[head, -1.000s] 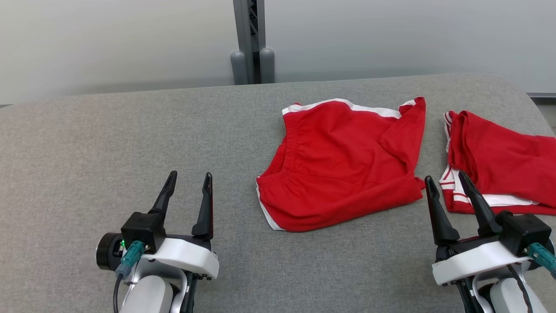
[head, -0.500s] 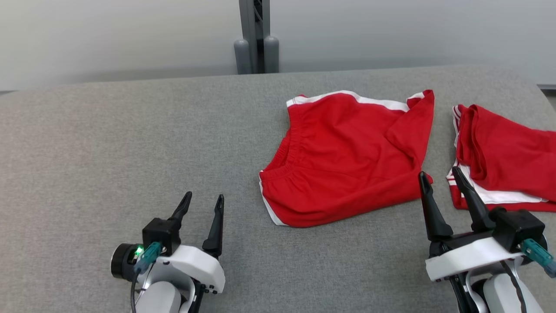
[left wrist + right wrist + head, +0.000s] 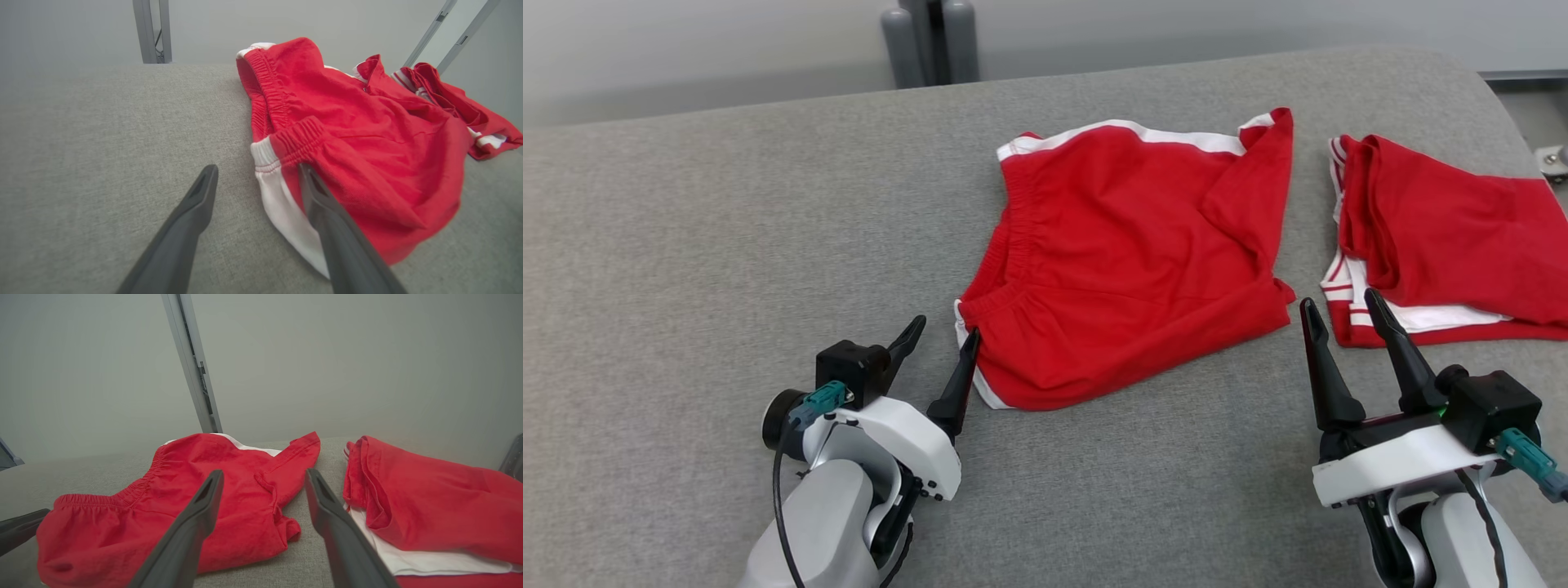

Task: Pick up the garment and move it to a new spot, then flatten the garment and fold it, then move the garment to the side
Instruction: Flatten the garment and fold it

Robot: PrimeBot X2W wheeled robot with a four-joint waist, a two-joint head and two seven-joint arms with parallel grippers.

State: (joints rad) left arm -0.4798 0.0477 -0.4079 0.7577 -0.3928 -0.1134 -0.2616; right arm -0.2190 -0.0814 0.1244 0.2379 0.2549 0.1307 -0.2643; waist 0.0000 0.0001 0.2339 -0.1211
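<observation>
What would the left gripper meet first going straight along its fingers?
Likely the red shorts: their waistband corner lies right ahead of the open left gripper. One finger is at that edge, the other over the grey surface. Touch unclear.

You see red shorts (image 3: 1127,261) rumpled on the grey counter (image 3: 686,245). Your left gripper (image 3: 947,327) stands spread, one finger at their waistband corner. Your right gripper (image 3: 1340,297), also spread, points toward the gap between them and a second red garment (image 3: 1445,237).
</observation>
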